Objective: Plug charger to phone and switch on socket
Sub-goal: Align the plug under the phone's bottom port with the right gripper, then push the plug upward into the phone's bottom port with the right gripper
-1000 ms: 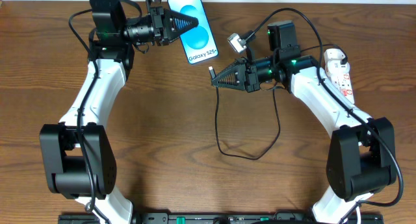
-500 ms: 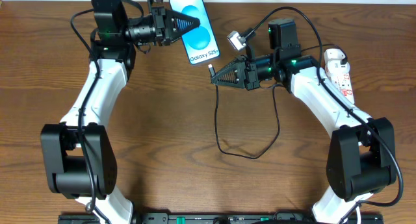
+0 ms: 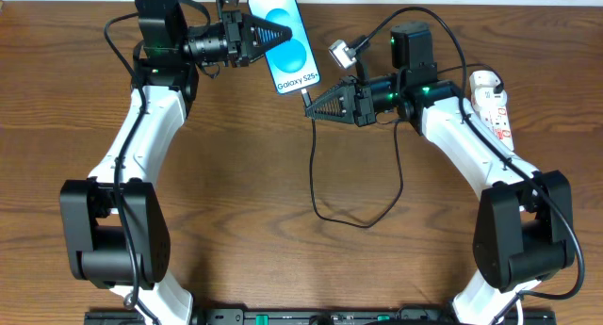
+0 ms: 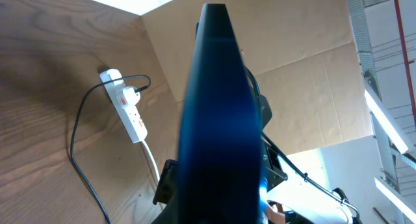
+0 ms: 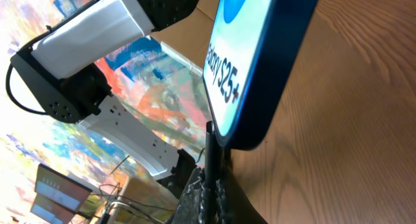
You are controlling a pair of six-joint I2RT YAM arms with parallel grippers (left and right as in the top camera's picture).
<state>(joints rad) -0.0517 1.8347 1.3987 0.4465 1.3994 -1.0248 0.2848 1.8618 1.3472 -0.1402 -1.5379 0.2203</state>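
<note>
The step in hand is joining the charger (image 3: 314, 174) to the phone (image 3: 297, 56). The left fingers (image 3: 259, 33) are closed on the phone and hold it lifted off the surface (image 3: 236, 193) near its far edge, screen up. The right fingers (image 3: 330, 106) are pinched shut on the connector tip (image 5: 212, 146), which in the right wrist view stands right at the phone's bottom edge; whether it has entered the port cannot be told. The next move seems to call for lining the tip up squarely with the port and pushing along the phone's length while the left fingers keep it steady, since a skewed tip would likely slip off the edge. The socket (image 3: 492, 99) lies by the right edge of the surface, well apart from the phone, and in the left wrist view a white plug (image 4: 132, 93) already sits in it, so only the switch would be left. The cable's slack loops across the middle of the surface, and could tug on the tip.
</note>
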